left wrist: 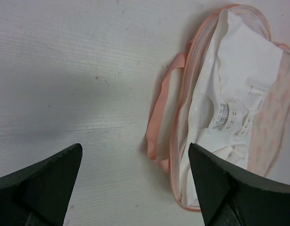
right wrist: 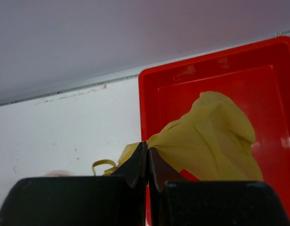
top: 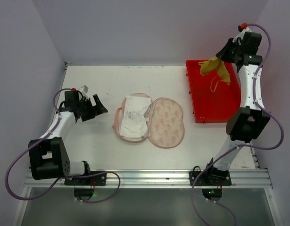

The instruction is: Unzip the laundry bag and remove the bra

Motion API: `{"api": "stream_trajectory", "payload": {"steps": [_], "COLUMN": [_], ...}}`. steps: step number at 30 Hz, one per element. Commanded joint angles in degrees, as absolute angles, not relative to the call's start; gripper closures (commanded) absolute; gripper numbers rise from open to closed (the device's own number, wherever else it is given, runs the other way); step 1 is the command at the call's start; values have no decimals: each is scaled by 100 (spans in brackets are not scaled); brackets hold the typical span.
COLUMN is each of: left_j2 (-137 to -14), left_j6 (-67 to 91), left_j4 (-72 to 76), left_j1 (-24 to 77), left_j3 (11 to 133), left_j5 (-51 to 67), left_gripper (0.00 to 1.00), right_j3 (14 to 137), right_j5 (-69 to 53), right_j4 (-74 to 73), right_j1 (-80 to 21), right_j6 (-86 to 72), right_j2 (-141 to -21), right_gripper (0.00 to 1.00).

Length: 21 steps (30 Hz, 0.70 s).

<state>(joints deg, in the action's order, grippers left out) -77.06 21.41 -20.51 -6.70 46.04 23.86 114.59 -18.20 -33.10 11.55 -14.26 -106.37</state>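
The laundry bag (top: pixel 166 122) lies open in the middle of the table, its printed beige half to the right and its whitish lining (top: pixel 134 117) to the left, with pink zipper edging; the lining shows in the left wrist view (left wrist: pixel 234 94). My right gripper (top: pixel 219 60) is shut on a yellow bra (top: pixel 216 68) and holds it in the air above the red tray (top: pixel 194 92). In the right wrist view the bra (right wrist: pixel 206 139) hangs from my shut gripper (right wrist: pixel 147 153). My left gripper (top: pixel 100 107) is open and empty, left of the bag, and in the left wrist view (left wrist: pixel 135 155) too.
The red plastic tray (right wrist: pixel 149 101) stands at the back right of the table. A pink loop (left wrist: pixel 163 108) sticks out from the bag's left side. Grey walls close the table at the back and on both sides.
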Motion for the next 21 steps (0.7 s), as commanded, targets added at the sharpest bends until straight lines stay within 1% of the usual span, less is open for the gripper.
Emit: {"api": "stream_trajectory", "payload": {"steps": [1, 6, 8, 9, 10, 13, 17, 21], "left_j2": [-7752, -7778, -7787, -7796, -7796, -7787, -7770, -7726], "left_j6": [2021, 2013, 2021, 2021, 2021, 2021, 2021, 2022], "left_j4": [-1872, -1872, -1872, -1863, -1863, -1863, -1872, -1863], "left_j1": [-729, -729, -729, -729, -729, -729, -730, -729], "left_j3": [4623, 4623, 4623, 4623, 4623, 4614, 4605, 4588], "left_j5": [2514, 2496, 2522, 2531, 2549, 2558, 2540, 2514], "left_gripper": [2, 2, 2, 2, 2, 2, 2, 2], "right_j3": [12101, 12542, 12306, 12105, 11598, 10726, 10415, 10318], "right_j5": [-2083, -1979, -1820, -1576, -1425, -1125, -1195, -1713], "right_j4": [-3525, -3437, -3218, -2843, -2604, -1786, -1617, -1809], "right_j1": [1300, 1424, 1424, 1424, 1424, 1433, 1424, 1406], "right_j6": [-1397, -1432, -1581, -1652, -1835, -2152, -2434, -2715], "right_j2": [-11056, -11636, -11593, -11532, -11357, -11180, -11513, -11900], "right_gripper": [100, 100, 100, 100, 100, 100, 100, 100]}}
